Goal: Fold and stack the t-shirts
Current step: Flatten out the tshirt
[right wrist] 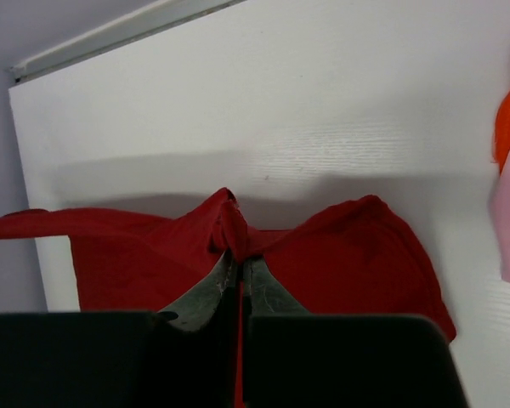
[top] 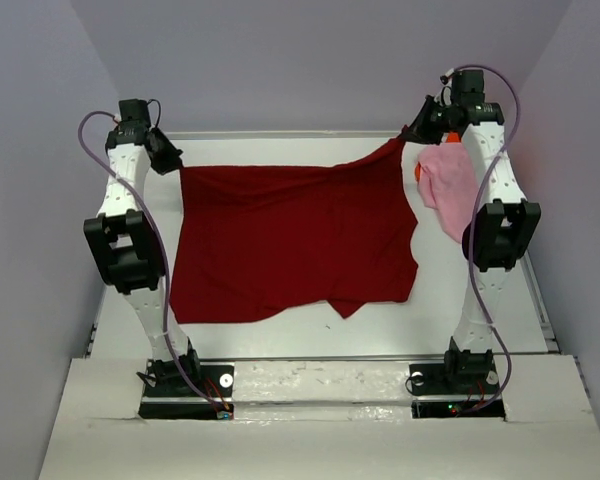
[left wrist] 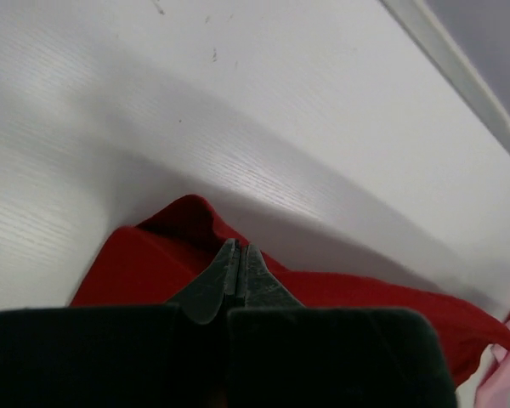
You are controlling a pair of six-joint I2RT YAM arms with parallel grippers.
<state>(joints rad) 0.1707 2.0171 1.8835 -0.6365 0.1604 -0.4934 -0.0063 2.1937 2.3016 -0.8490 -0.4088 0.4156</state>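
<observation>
The dark red t-shirt (top: 290,240) lies spread across the middle of the white table, its two far corners lifted. My left gripper (top: 172,160) is shut on the far left corner; the left wrist view shows the fingertips (left wrist: 239,246) pressed together over red cloth (left wrist: 136,263). At the far right corner my right gripper (top: 417,130) is shut, and a bunched fold of red cloth (right wrist: 348,255) is pinched at its tips (right wrist: 240,257). The light pink t-shirt (top: 448,185) lies crumpled under the right arm. A bit of the bright orange t-shirt (top: 418,172) peeks out beside it.
A raised rim (top: 280,133) runs along the table's far edge and a rail (top: 540,290) along its right side. Grey walls close in on the left, back and right. Both arm bases stand at the near edge.
</observation>
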